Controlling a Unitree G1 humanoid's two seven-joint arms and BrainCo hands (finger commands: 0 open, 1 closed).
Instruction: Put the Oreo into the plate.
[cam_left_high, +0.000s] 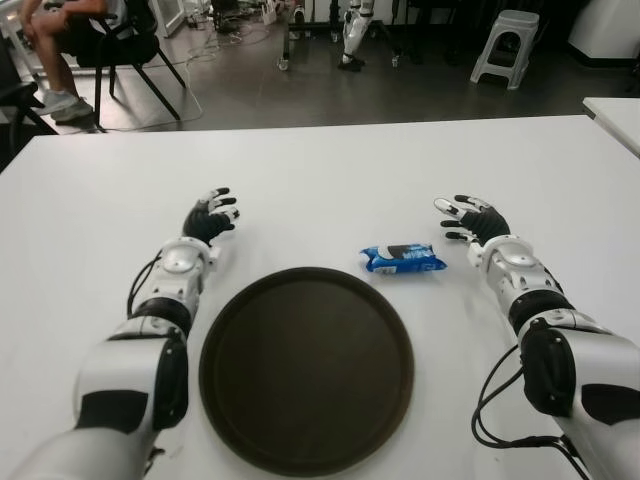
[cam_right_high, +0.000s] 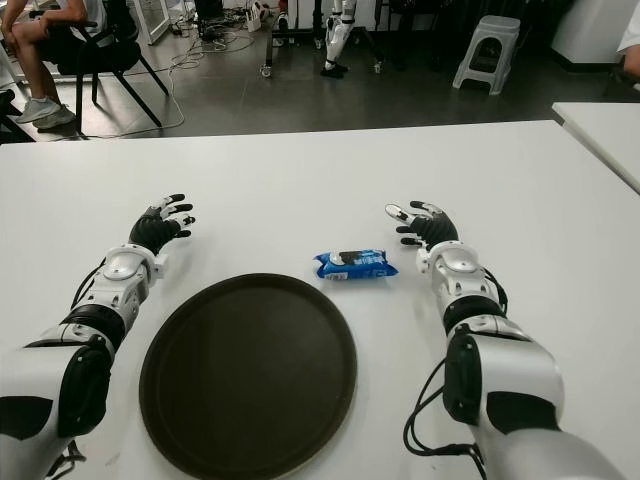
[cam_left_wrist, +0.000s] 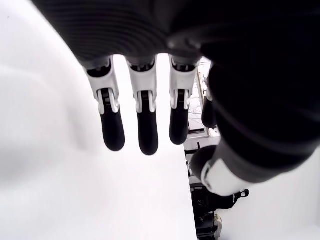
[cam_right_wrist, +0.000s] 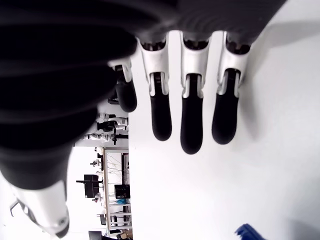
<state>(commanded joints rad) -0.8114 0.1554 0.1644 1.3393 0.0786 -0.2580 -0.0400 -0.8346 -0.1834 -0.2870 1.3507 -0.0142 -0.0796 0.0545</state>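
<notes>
A blue Oreo packet (cam_left_high: 402, 260) lies flat on the white table (cam_left_high: 330, 180), just beyond the far right rim of the round dark brown plate (cam_left_high: 306, 368). My right hand (cam_left_high: 468, 218) is to the right of the packet, a short gap away, fingers spread and holding nothing. A blue corner of the packet (cam_right_wrist: 250, 232) shows in the right wrist view. My left hand (cam_left_high: 212, 215) is open beyond the plate's far left rim, its straight fingers (cam_left_wrist: 142, 125) over bare table.
A second white table (cam_left_high: 615, 115) stands at the right edge. Beyond the far table edge are a seated person on a chair (cam_left_high: 70, 40), a white stool (cam_left_high: 505, 45) and cables on the floor.
</notes>
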